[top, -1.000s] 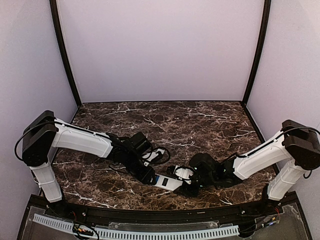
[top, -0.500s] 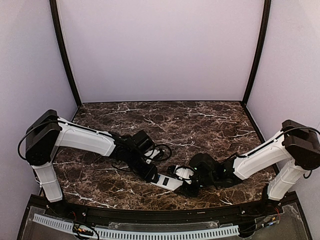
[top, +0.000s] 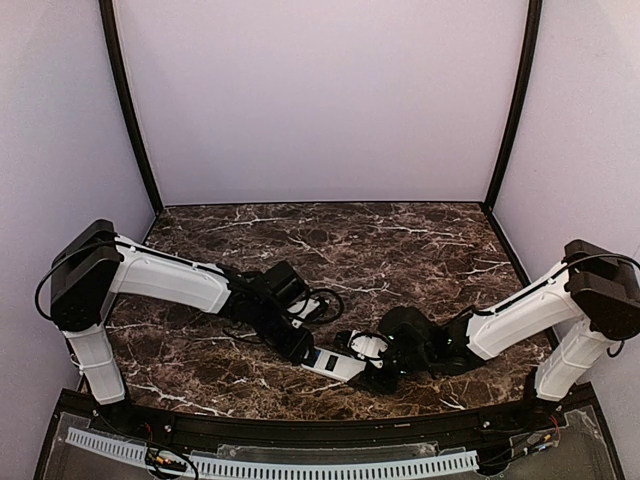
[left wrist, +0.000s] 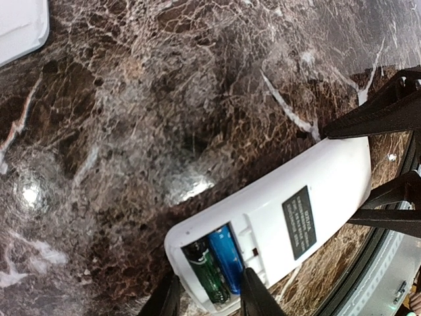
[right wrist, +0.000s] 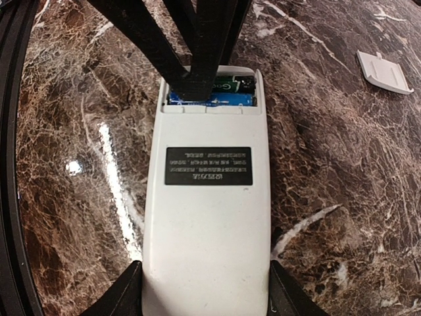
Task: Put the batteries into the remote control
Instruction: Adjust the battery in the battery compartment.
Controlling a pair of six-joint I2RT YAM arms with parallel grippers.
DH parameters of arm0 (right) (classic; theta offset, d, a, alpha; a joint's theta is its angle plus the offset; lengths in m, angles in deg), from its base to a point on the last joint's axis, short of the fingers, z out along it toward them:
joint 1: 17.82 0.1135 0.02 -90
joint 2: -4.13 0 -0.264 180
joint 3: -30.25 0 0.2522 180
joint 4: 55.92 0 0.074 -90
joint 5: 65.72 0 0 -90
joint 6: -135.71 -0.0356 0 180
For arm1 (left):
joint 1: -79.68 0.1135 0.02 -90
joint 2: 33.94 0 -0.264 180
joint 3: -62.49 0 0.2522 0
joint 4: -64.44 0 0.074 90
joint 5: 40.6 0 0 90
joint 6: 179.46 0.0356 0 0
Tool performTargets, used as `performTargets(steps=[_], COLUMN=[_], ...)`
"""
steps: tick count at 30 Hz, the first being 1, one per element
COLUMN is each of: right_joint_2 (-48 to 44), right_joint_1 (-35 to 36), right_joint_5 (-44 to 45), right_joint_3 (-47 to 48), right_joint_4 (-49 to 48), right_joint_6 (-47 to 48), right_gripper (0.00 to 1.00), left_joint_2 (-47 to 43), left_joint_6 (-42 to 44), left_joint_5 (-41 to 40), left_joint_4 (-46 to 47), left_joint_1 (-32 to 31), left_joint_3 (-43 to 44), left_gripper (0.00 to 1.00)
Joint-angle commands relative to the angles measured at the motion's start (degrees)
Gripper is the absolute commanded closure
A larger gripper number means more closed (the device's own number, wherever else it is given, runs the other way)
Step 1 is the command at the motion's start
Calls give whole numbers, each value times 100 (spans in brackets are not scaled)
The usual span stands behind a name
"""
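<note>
The white remote control lies back up on the marble table, its battery bay open. Two batteries sit side by side in the bay, one dark green and one blue; they also show in the right wrist view. My right gripper is shut on the remote's closed end, one finger on each long side; it also shows in the top view. My left gripper is open, its fingers straddling the bay end, with a fingertip over the batteries. It also shows in the top view.
The loose white battery cover lies on the table beyond the remote, and its corner shows in the left wrist view. The table's black front rail runs just in front of the remote.
My left arm has shifted slightly toward the remote. The remote and my right arm have not moved.
</note>
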Motion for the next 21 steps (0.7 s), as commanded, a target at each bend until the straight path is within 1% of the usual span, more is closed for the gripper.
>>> performTargets(steps=[1, 8, 18, 20, 21], right_joint_2=[27, 65, 93, 94, 83], right_joint_1=[3, 8, 20, 19, 18], right_joint_5=[250, 250, 272, 275, 268], right_joint_3=[-56, -28, -12, -10, -18], right_joint_4=[93, 118, 136, 137, 130], right_joint_6=[-9, 0, -22, -34, -35], right_gripper=[100, 100, 100, 100, 100], left_joint_2=[261, 74, -83, -179, -238], left_joint_6=[219, -12, -148, -76, 30], left_joint_5=[-356, 126, 222, 128, -1], left_joint_4=[37, 174, 256, 289, 290], left_joint_1=[-98, 169, 435, 534, 618], left_joint_3=[-211, 73, 83, 125, 208], left_gripper=[68, 62, 65, 63, 59])
